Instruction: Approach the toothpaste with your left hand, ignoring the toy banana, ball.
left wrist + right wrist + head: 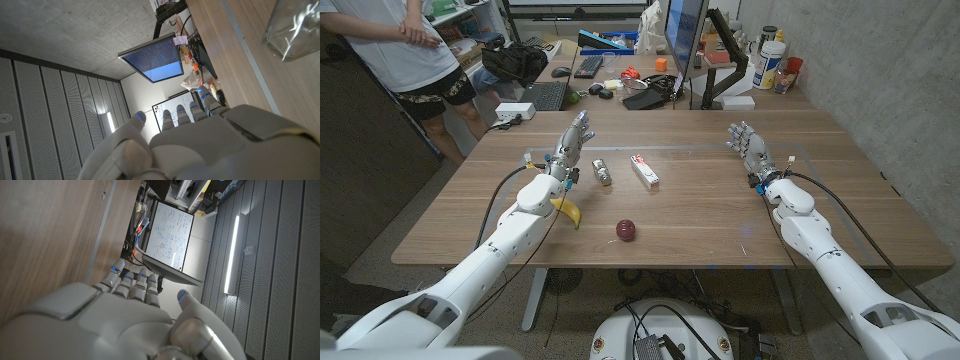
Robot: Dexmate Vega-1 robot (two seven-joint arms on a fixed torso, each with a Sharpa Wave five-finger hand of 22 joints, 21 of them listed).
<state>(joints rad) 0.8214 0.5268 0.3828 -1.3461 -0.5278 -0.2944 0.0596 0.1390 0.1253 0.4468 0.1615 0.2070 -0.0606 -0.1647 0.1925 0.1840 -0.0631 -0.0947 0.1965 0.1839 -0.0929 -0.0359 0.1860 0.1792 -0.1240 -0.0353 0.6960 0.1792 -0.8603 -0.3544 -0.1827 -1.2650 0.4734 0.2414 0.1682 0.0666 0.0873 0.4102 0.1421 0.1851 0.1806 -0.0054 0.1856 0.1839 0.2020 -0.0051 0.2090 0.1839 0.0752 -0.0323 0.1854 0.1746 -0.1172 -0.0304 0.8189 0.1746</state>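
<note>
Wooden table [720, 215] filled the middle of the head view. The toothpaste [643, 171], a white box with red print, lay just above the frame's centre. A small silvery object [602, 172] lay just left of it. The left hand [571, 140] hung at centre-left, near that object, fingers extended and apart, holding nothing. The toy banana [567, 210] lay lower left, partly behind the left forearm, and the dark red ball [626, 230] sat below centre. The right hand [747, 143] stood at centre-right, fingers spread, empty. A person [405, 45] stood at upper left.

From the left wrist view, the left hand [200, 145] filled the lower frame; a monitor [152, 59] showed above it.

From the right wrist view, the right hand [120, 325] filled the lower frame, fingers straight; a whiteboard [170, 240] showed above.
</note>
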